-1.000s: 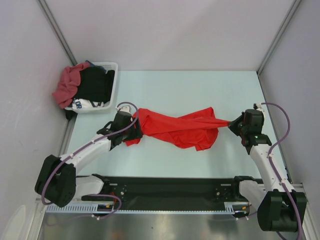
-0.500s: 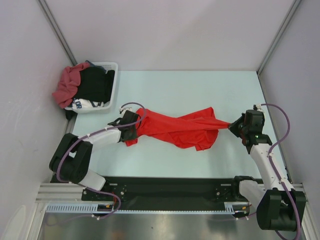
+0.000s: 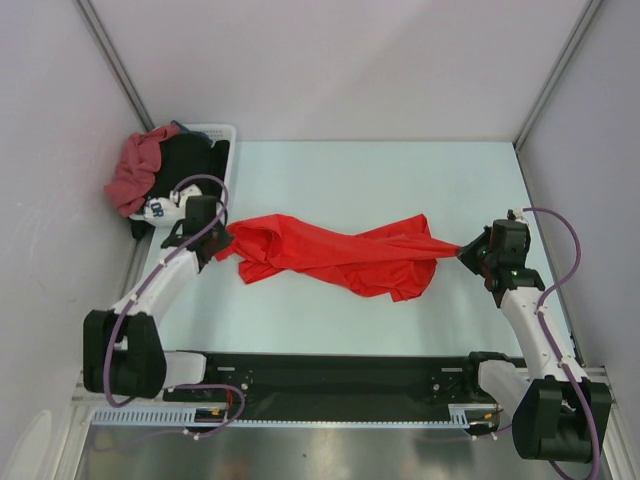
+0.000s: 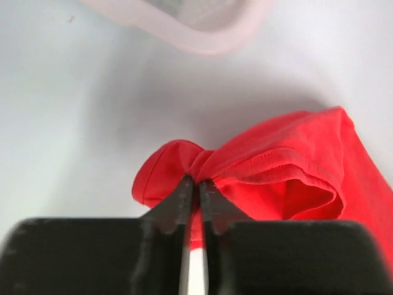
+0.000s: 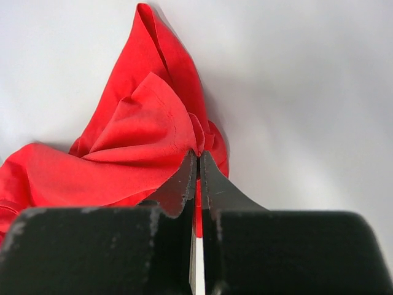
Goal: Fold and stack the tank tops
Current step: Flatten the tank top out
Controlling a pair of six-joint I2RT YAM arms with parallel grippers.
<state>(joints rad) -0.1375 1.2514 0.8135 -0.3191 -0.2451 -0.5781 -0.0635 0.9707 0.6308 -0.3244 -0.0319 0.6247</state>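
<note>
**Bright red tank top** [image 3: 340,255]: lies on the middle of the table [image 3: 400,175], bunched and twisted, slung between both grippers. Compared with a second ago, its left end sits further left, near the basket, and the cloth is drawn out longer. Creases and a twist remain. Judged: still being spread, no fold begun.

**Left gripper** [image 3: 218,240]: jaws pinched tight on a gathered hem of the top. It has carried that end leftward.

**Right gripper** [image 3: 466,249]: clamped on the opposite tip. Its position is unchanged.

**Basket** [image 3: 215,128]: white, at the table's far left corner. It holds:
- dusty maroon-red tank top [image 3: 135,170], draped over the left rim
- black garment [image 3: 190,165], in the centre
- white lettered cloth [image 3: 160,208], at the near end

The second top is not yet taken out.
</note>
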